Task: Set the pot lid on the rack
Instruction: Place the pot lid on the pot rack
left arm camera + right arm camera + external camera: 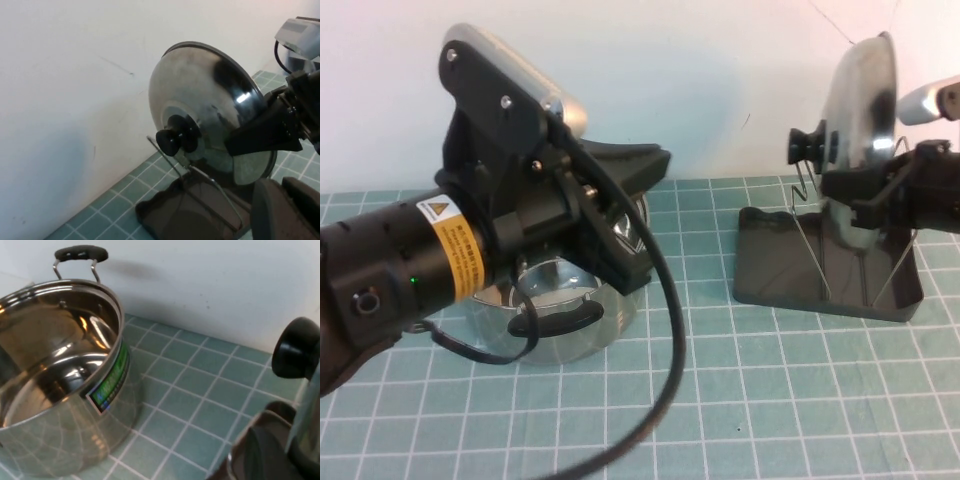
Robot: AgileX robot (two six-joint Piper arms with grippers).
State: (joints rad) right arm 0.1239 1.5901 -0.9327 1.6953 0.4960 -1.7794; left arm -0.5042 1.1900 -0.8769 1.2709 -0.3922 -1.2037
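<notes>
The pot lid (860,110) stands on edge over the rack (775,270) at the back right, with its black knob (807,145) facing left. My right gripper (865,195) is shut on the lid's rim from the right side. The lid's lower edge is down among the rack's wire loops (810,240); I cannot tell if it rests on the tray. The left wrist view shows the lid (200,90), the rack (175,210) and the right gripper (260,132). My left gripper (620,245) hovers above the pot, shut and empty. The right wrist view shows the knob (296,347).
The steel pot (560,320) with two black handles stands uncovered at the left, mostly hidden under my left arm; it also shows in the right wrist view (60,375). A white wall runs along the back. A green grid mat (770,400) covers the table.
</notes>
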